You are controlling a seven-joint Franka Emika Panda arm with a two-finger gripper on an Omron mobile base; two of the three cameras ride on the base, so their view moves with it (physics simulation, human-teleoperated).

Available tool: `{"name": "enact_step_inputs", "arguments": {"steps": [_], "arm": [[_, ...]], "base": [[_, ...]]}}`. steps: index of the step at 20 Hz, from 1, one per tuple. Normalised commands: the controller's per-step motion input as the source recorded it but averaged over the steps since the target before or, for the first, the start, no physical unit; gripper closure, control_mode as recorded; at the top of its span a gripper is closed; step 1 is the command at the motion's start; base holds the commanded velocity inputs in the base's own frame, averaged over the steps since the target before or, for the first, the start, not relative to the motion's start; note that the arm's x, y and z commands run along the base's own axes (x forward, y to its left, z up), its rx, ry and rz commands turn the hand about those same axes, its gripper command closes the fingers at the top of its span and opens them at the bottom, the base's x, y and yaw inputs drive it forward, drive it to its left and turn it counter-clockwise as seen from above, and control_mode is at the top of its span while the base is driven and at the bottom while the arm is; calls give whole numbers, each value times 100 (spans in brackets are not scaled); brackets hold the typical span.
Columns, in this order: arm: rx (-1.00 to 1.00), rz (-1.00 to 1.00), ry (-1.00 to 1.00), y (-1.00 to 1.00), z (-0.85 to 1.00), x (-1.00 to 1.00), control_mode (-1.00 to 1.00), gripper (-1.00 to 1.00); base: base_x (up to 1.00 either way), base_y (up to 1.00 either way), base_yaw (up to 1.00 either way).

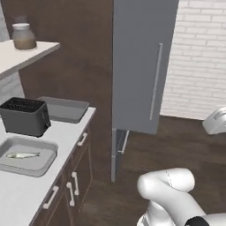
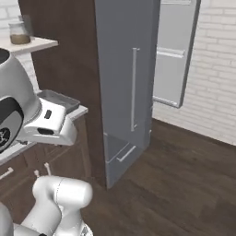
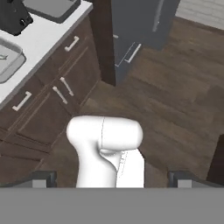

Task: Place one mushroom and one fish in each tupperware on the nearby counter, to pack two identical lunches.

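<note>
From the left base view, I am watching the counter (image 1: 31, 194) running along the 9 o'clock side, with one fish (image 1: 23, 155) lying in the near tray (image 1: 27, 167) at about 8 o'clock. Its long axis is running nearly left to right across the picture, but which end is the head I cannot tell. The second tray (image 1: 66, 110) is sitting beyond the black toaster (image 1: 24, 116), toward 10 o'clock, and I am seeing nothing in it. A jar (image 1: 23, 36) is standing on the shelf (image 1: 17, 55) at 11 o'clock. I am seeing no mushroom.

From the right base view, I am looking past the arm at the far tray (image 2: 57, 100) near 9 o'clock and the tall grey fridge door (image 2: 124, 83) at 12 o'clock, hanging open over the wooden floor (image 2: 184, 184).

From the hand view, the gripper (image 3: 112, 178) is pointing down at the floor with its tips spread fully apart, carrying nothing. The near tray (image 3: 8, 65) is showing at 10 o'clock and the far one (image 3: 52, 8) at 11 o'clock.

My worry: the open door is standing close to the arm's swing and could be clipped, and dropping a second fish into the near tray would spoil the matching lunches.
</note>
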Motion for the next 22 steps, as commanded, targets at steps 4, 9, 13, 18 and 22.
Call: {"name": "enact_step_inputs", "arguments": {"steps": [4, 9, 13, 18, 22], "arm": [[0, 0, 0, 0, 0, 0, 100, -100], [0, 0, 0, 0, 0, 0, 100, -100], [0, 0, 0, 0, 0, 0, 100, -100], [0, 0, 0, 0, 0, 0, 100, -100], [0, 0, 0, 0, 0, 0, 100, -100]], "base": [[0, -25, -64], [1, -65, -41], [61, -56, -24], [98, -35, -2], [27, -63, 16]]}}
